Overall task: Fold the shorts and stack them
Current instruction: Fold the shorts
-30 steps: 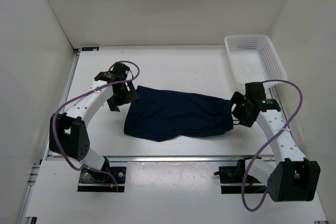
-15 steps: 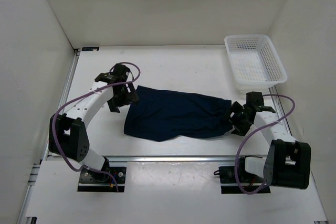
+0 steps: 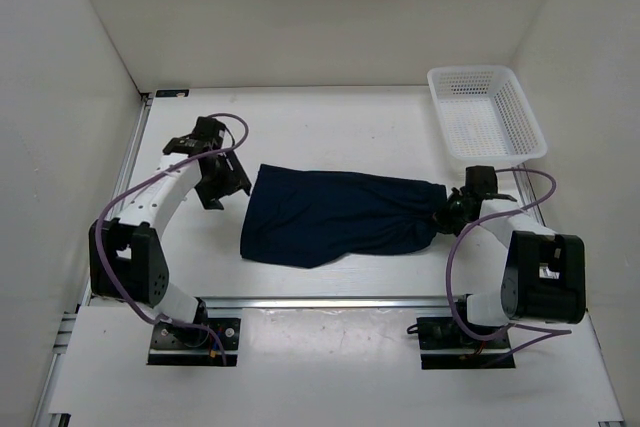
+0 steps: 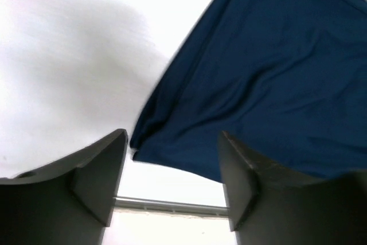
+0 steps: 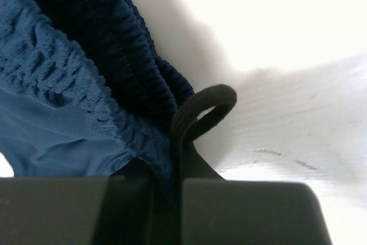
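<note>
The dark navy shorts [image 3: 340, 215] lie flat across the middle of the table, waistband end to the right. My right gripper [image 3: 447, 212] is low at that end. In the right wrist view it [image 5: 166, 199] is shut on the ribbed waistband [image 5: 74, 84] and on a black drawstring loop [image 5: 206, 107] that sticks out above the jaws. My left gripper [image 3: 225, 182] hovers just left of the shorts' left edge. In the left wrist view it [image 4: 172, 182] is open, nothing between its fingers [image 4: 97, 176], and the navy fabric [image 4: 269, 84] has a corner just ahead of them.
A white mesh basket [image 3: 487, 112] stands at the back right corner. White walls close in the table on three sides. A metal rail [image 3: 330, 299] runs along the table's near edge, in front of the shorts.
My right gripper has dropped to the table and shut on the waistband. The left gripper has backed away to the left, off the shorts' corner, and its jaws have narrowed somewhat.
</note>
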Robot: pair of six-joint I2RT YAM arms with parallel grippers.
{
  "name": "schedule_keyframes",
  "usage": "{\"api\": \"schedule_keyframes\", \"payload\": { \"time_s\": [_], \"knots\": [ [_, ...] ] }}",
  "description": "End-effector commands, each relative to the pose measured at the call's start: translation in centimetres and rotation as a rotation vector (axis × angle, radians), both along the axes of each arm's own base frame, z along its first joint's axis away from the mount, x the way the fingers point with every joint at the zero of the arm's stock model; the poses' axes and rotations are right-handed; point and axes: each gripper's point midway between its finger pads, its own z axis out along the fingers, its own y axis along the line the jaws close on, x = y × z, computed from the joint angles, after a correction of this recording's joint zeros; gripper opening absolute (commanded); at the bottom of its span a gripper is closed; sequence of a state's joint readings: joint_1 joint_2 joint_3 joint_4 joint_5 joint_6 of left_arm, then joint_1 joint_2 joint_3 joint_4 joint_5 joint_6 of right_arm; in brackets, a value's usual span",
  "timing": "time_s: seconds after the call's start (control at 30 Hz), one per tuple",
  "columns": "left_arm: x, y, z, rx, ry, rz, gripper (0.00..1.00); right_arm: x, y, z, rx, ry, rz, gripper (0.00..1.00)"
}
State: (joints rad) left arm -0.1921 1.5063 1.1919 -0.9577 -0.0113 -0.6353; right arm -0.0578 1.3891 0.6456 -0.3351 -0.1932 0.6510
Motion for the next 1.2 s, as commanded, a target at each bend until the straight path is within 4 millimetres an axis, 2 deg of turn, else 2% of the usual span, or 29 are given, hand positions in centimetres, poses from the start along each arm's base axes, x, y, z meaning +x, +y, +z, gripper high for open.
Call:
{"api": "schedule_keyframes", "payload": {
  "time_s": [0.0, 0.07, 0.1, 0.13, 0.17, 0.4, 0.57, 0.6, 0.67, 0.7, 0.73, 0.8, 0.83, 0.9, 0.93, 0.97, 1.0, 1.03, 1.07, 1.1, 1.13, 1.17],
  "knots": [
    [1.4, -0.5, 0.2, -0.064, -0.044, -0.014, 0.72, 0.9, -2.4, 0.9, -0.136, -0.018, -0.015, 0.00],
    [1.5, -1.0, -0.7, -0.087, -0.024, -0.023, 0.57, 1.2, -3.0, 1.9, -0.170, -0.026, -0.016, 0.00],
    [1.7, -1.2, -1.4, -0.093, -0.006, -0.025, 0.46, 1.2, -3.3, 2.4, -0.189, -0.035, -0.005, 0.00],
    [1.5, -1.2, -2.1, -0.094, 0.010, -0.015, 0.21, 1.1, -3.4, 2.9, -0.197, -0.030, -0.009, 0.00],
    [1.1, -1.4, -2.7, -0.108, 0.034, -0.010, 0.13, 1.1, -3.8, 3.5, -0.220, -0.043, -0.006, 0.00],
    [1.2, -3.2, -6.3, -0.117, 0.114, -0.032, 0.10, 1.8, -4.4, 7.4, -0.282, -0.098, 0.024, 0.00],
    [0.9, -4.4, -8.9, -0.121, 0.176, -0.043, 0.10, 2.8, -2.0, 10.3, -0.298, -0.153, 0.105, 0.00],
    [0.8, -4.4, -9.2, -0.119, 0.185, -0.042, 0.10, 3.5, -1.5, 11.7, -0.308, -0.185, 0.116, 0.00],
    [0.7, -4.9, -9.7, -0.126, 0.197, -0.055, 0.10, 3.5, 0.1, 12.1, -0.348, -0.176, 0.166, 0.00],
    [0.7, -5.1, -10.1, -0.136, 0.206, -0.058, 0.10, 4.2, 0.9, 13.4, -0.362, -0.206, 0.182, 0.00],
    [1.1, -5.6, -9.9, -0.139, 0.189, -0.070, 0.10, 4.2, 2.7, 13.5, -0.369, -0.209, 0.232, 0.00],
    [0.6, -6.1, -10.6, -0.145, 0.217, -0.074, 0.10, 4.6, 4.3, 14.9, -0.392, -0.230, 0.252, 0.00],
    [0.9, -6.2, -10.4, -0.147, 0.208, -0.075, 0.10, 4.4, 6.4, 14.8, -0.396, -0.227, 0.303, 0.00],
    [1.0, -6.2, -10.7, -0.146, 0.210, -0.075, 0.10, 4.3, 8.4, 15.2, -0.396, -0.230, 0.329, 0.00],
    [1.0, -6.2, -10.7, -0.146, 0.210, -0.075, 0.10, 4.5, 10.8, 15.7, -0.394, -0.255, 0.375, 0.00],
    [1.0, -6.2, -10.7, -0.146, 0.210, -0.075, 0.10, 4.6, 11.7, 15.9, -0.410, -0.257, 0.386, 0.00],
    [1.0, -6.2, -10.7, -0.146, 0.210, -0.075, 0.10, 4.6, 12.9, 15.1, -0.425, -0.230, 0.413, 0.00],
    [1.0, -6.2, -10.7, -0.146, 0.210, -0.075, 0.10, 4.7, 15.3, 16.3, -0.415, -0.269, 0.446, 0.00],
    [1.0, -6.2, -10.7, -0.146, 0.210, -0.075, 0.10, 4.7, 16.5, 16.4, -0.425, -0.274, 0.469, 0.00],
    [1.1, -6.3, -10.7, -0.148, 0.211, -0.066, 0.10, 4.3, 18.5, 15.3, -0.439, -0.254, 0.511, 0.00],
    [1.1, -6.3, -10.7, -0.148, 0.211, -0.066, 0.10, 4.8, 19.7, 16.4, -0.443, -0.280, 0.520, 0.00],
    [1.1, -6.3, -10.7, -0.148, 0.211, -0.066, 0.10, 5.0, 20.9, 15.3, -0.459, -0.256, 0.535, 0.00]
  ]
}}
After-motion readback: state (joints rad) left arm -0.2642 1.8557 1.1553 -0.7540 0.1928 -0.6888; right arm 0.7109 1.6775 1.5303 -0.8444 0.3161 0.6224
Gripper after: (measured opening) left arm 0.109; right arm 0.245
